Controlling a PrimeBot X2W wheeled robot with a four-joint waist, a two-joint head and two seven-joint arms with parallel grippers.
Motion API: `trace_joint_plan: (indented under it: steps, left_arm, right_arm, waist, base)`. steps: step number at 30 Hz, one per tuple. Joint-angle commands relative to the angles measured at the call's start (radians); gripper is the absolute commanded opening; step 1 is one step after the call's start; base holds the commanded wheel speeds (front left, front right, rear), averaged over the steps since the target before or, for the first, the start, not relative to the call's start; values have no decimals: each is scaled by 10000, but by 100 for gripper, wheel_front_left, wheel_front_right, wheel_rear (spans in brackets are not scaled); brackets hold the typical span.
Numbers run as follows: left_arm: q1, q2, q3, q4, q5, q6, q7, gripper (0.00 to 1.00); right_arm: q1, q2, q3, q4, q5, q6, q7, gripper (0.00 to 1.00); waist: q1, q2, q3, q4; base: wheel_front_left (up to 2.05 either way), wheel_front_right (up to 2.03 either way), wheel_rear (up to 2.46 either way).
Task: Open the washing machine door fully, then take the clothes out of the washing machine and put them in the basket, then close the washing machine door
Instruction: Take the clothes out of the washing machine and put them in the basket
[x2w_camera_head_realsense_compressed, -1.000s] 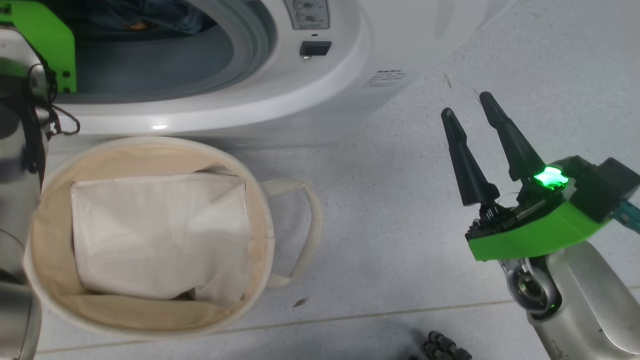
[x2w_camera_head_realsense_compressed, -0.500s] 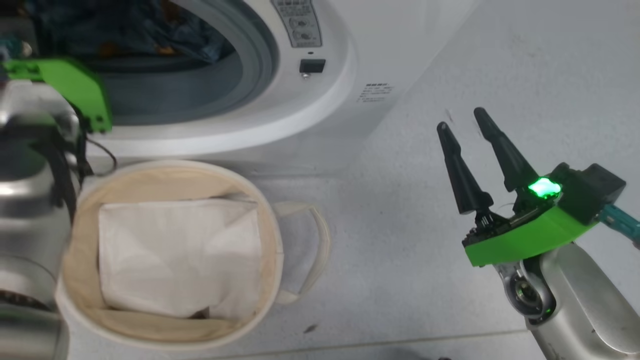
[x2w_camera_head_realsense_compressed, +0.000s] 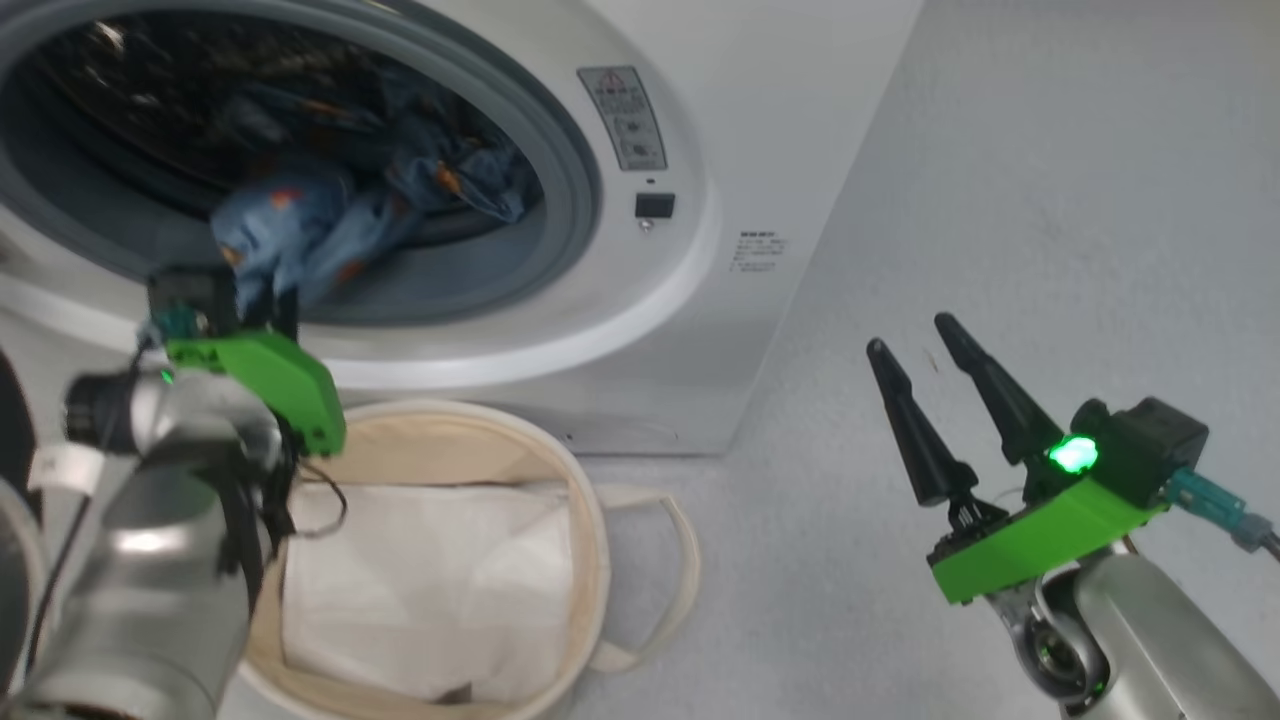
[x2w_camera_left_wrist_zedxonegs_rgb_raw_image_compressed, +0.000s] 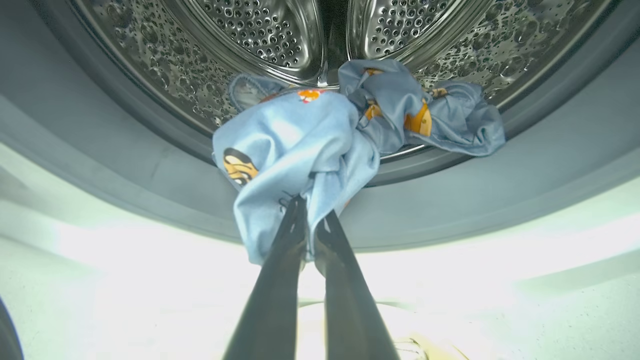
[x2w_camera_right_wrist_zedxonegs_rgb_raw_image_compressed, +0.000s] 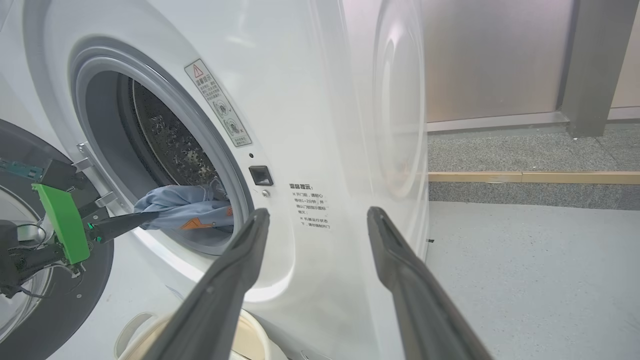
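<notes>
Grey speckled floor (x2w_camera_head_realsense_compressed: 1000, 200) in front of the washing machine (x2w_camera_head_realsense_compressed: 720, 330); the washing machine door (x2w_camera_right_wrist_zedxonegs_rgb_raw_image_compressed: 85, 300) hangs open on the robot's left of the mouth. Left end effector (x2w_camera_left_wrist_zedxonegs_rgb_raw_image_compressed: 311, 212) is clenched on a fold of the clothes (x2w_camera_left_wrist_zedxonegs_rgb_raw_image_compressed: 300, 135) at the lower lip of the drum mouth, over the grey rubber ring. Garment's long axis runs from the fingertips away into the drum: near bunch drapes over the ring, far bunch lies on the steel drum edge. Fabric is light blue, soft and crumpled, with orange-brown bear prints. Basket (x2w_camera_head_realsense_compressed: 590, 520) stands just before the machine, below the left end effector, with a plain white sheet (x2w_camera_head_realsense_compressed: 430, 580) inside. Right end effector (x2w_camera_head_realsense_compressed: 908, 333) is released and empty, well apart to the right. Judgement: the left arm is the nearer one. The next move looks like a pull back out of the mouth, then down to the basket. The far bunch may drag on the ring.
</notes>
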Motion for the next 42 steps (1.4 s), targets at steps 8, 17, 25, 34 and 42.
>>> trace_joint_plan:
  steps: [8,17,25,34,42]
  left_arm:
    - [1350,64,87,-454,-239,-557,-138,0]
    - [2802,-30,-321,-1603,-464,-947,728,0]
    - [4791,820,-607,-5247,-1079,-952,3012,0]
    - [6902,1828,-258,-8045,-1706,599,5178,0]
    - [6179,1118,-232,-5878,-1786,279,4159,0]
  right_arm:
    - [530,-270,321,15,226,8,-122,100]
    - [889,-419,461,206,375,8,-122,100]
    - [1033,-503,499,249,451,8,-122,100]
    - [789,-464,527,121,438,8,-122,100]
    - [517,-432,465,-2,379,8,-122,100]
  waist:
    - [0,0,-1479,451]
    - [0,0,-2380,759]
    - [0,0,-2638,965]
    - [0,0,-2292,830]
    - [0,0,-1711,666]
  base:
    - [0,0,0]
    - [0,0,0]
    - [0,0,0]
    - [0,0,0]
    - [0,0,0]
